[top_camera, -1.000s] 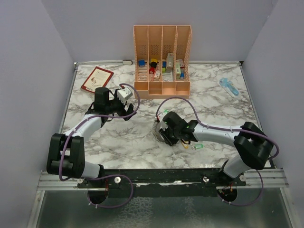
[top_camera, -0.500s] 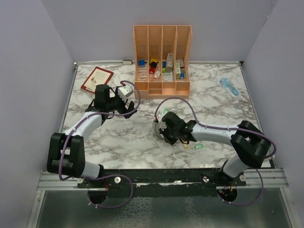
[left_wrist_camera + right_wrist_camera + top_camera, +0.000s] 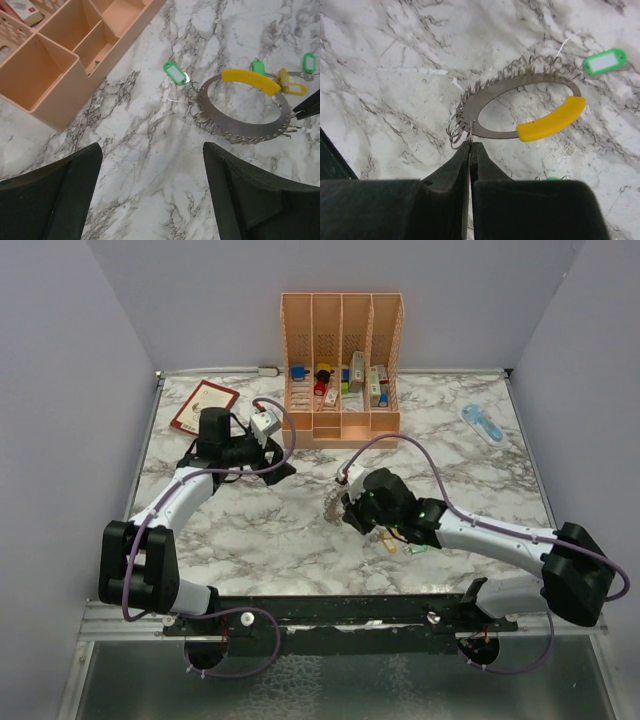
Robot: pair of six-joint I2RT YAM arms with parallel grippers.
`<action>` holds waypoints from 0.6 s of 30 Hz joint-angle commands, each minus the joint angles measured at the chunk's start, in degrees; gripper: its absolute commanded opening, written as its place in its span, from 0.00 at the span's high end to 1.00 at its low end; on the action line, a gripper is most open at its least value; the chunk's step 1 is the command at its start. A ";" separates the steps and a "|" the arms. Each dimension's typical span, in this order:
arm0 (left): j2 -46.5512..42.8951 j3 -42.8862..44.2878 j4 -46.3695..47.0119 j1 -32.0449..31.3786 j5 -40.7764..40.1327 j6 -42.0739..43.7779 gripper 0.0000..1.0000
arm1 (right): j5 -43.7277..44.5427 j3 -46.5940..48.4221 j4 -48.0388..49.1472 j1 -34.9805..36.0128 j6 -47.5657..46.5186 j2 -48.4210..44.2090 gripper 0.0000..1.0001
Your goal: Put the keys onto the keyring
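We have the right hand [image 3: 469, 145] clamped tight, its two fingers pressed together on one of the little wire loops that fringe the rim of the keyring [image 3: 472, 116]. The keyring is held up over the middle of the marble surface [image 3: 250, 540], on the near side of the orange organizer [image 3: 65, 55]. A yellow sleeve [image 3: 550, 120] covers part of its band on the side away from the pinch. From above, we can tell that the ring is tipped up.

One green key [image 3: 175, 73] lies just beside the ring on the organizer side; whether it touches the band, we cannot tell. The other keys [image 3: 294, 89], green and yellow, sit in a small cluster close beyond the yellow sleeve, loose on the surface as far as we can see.

Across the way, the left hand [image 3: 152, 150] hangs above the marble with its fingers spread wide and nothing between them. Its camera looks down on the ring, the keys and the organizer's corner.
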 commanded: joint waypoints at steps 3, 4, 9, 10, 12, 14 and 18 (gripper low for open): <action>0.41 4.42 -6.14 -2.97 11.08 -1.27 0.16 | 0.10 -0.98 6.33 0.38 -2.39 -6.49 0.99; 0.53 5.11 -7.06 -3.77 11.38 -1.05 0.16 | 0.23 -0.95 6.78 0.38 -2.52 -7.21 0.99; 1.01 6.57 -8.46 -5.96 13.76 -2.20 0.16 | 0.17 -0.58 9.20 0.38 -2.92 -10.04 0.99; 1.01 6.51 -8.40 -5.97 14.25 -2.39 0.16 | 0.27 -0.50 9.34 0.38 -2.85 -10.34 0.99; 0.90 6.08 -8.43 -6.24 14.77 -2.56 0.16 | 0.24 -0.27 9.65 0.38 -2.77 -10.81 0.99; 0.95 5.74 -8.20 -6.54 15.42 -2.88 0.16 | -0.43 -0.23 10.24 0.38 -2.54 -11.19 0.99; 1.22 5.31 -7.96 -7.55 16.07 -2.87 0.16 | -1.57 0.08 11.63 0.38 -2.02 -10.91 0.99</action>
